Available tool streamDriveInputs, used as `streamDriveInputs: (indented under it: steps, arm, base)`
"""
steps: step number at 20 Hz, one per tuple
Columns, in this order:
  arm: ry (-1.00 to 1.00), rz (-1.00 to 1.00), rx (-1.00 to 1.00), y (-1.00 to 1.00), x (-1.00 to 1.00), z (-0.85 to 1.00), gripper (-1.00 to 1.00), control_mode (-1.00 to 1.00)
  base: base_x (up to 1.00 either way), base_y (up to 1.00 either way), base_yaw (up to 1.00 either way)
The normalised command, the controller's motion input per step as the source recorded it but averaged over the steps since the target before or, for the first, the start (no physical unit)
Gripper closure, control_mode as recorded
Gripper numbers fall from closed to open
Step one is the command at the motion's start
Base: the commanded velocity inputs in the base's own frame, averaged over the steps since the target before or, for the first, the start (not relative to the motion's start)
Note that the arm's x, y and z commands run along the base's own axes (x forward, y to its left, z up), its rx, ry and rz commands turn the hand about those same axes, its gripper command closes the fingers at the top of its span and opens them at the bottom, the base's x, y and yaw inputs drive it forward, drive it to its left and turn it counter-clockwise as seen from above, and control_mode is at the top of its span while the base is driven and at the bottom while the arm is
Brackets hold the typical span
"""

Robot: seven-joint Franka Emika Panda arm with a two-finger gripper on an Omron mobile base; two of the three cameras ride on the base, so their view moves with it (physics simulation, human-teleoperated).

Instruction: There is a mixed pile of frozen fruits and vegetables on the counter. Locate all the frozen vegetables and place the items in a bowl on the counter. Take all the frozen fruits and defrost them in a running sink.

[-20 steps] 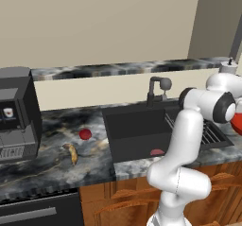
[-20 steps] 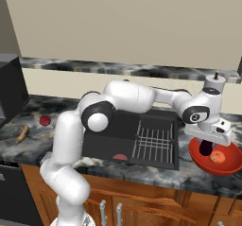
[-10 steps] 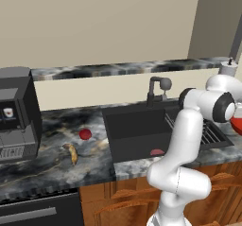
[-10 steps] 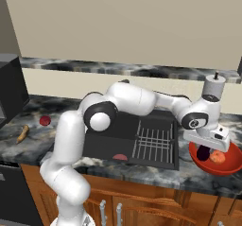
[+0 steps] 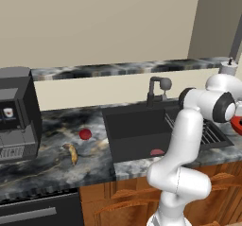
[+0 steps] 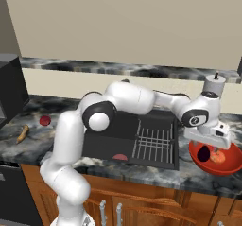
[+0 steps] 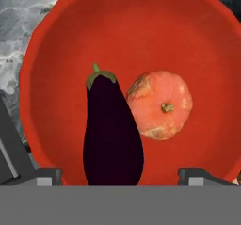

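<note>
aubergine [image 7: 113, 134], orange-red piece [image 7: 160, 105]: touching, in bowl [image 7: 141, 26] | banana [image 5: 72, 153], red fruit [image 5: 85, 134]: counter [image 5: 47, 163]

A plain beige wall [image 5: 108, 21] rises ahead of me. Wooden cabinets [image 6: 156, 206] sit below; a black coffee machine [image 5: 16, 114] stands left.

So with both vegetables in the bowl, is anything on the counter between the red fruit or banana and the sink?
Nothing visible. The red fruit and banana lie on bare counter just left of the sink. The end effector hangs open over the bowl, which holds the aubergine and orange piece.
</note>
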Motion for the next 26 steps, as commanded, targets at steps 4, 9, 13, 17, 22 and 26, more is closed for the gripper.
streamDriveInputs:
  steps: [4,9,13,17,22,26]
  arm:
    - [0.03,-0.06,-0.06,0.31,0.0,0.79,-1.0,-1.0]
    - [-0.08,-0.05,-0.01,0.92,-0.09,0.5,-1.0,-1.0]
    - [-0.11,-0.05,0.0,0.97,-0.18,0.43,-1.0,-1.0]
    - [-0.07,-0.04,-0.03,1.0,-0.21,0.38,-1.0,-1.0]
    - [-0.16,-0.13,0.0,0.82,-0.11,0.03,-1.0,-1.0]
    - [-0.03,-0.05,0.0,0.96,-0.13,-0.06,-1.0,-1.0]
  base:
    - [0.0,0.0,0.0]
    - [0.0,0.0,0.0]
    - [0.0,0.0,0.0]
    - [0.0,0.0,0.0]
    - [0.0,0.0,0.0]
    - [0.0,0.0,0.0]
